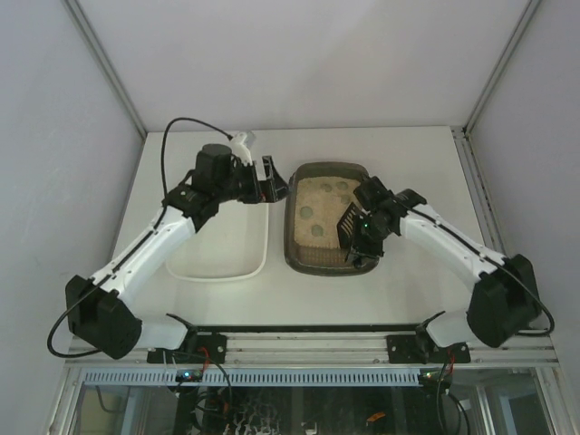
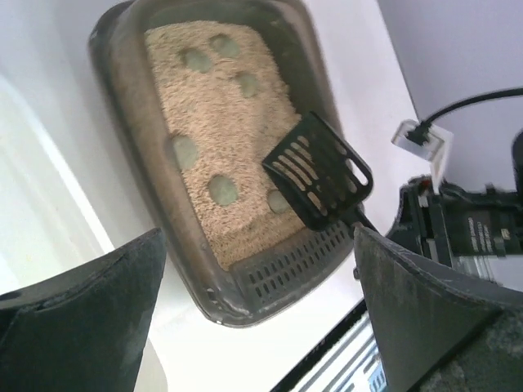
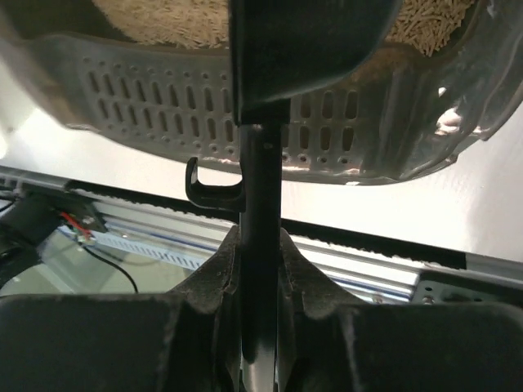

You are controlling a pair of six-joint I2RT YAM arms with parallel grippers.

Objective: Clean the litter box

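1. Litter box (image 1: 317, 265) sits mid-table, just right of the white tray (image 1: 217, 275). Beige litter inside, grey-green clumps (image 2: 222, 189) on it.
2. Black slotted scoop (image 2: 319, 171) is over its near-right part.
3. Right gripper (image 3: 260, 269) is clenched on the scoop handle.
4. Left gripper (image 1: 272, 184) has its jaws spread wide and empty, at the tray's far-right corner.

The litter box (image 1: 292, 237) sits right of the tray (image 1: 217, 275); the scoop (image 1: 347, 227) hangs over its near right part; lumps (image 1: 308, 215) lie in its litter.
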